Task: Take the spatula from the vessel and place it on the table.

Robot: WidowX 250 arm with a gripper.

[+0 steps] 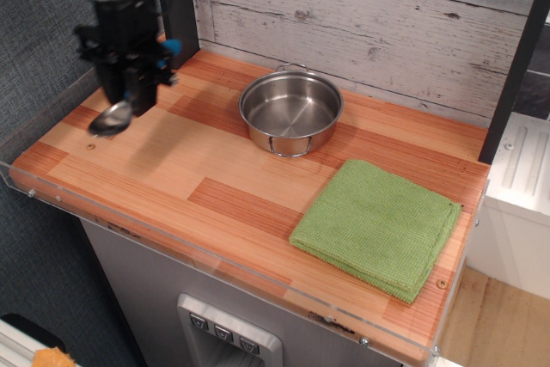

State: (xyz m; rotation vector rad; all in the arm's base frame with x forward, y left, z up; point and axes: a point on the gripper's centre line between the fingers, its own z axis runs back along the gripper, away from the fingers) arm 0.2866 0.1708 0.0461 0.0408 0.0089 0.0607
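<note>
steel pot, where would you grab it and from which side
Take the steel pot by its thin upright rim, coming straight down from above. It stands upright and empty, so one finger can go inside the wall. The loop handle at the front looks too small for a grip.

A single camera looks down from high off the table's (215, 169) front-right corner, facing its back-left, near enough that all four edges almost fill the frame.
</note>
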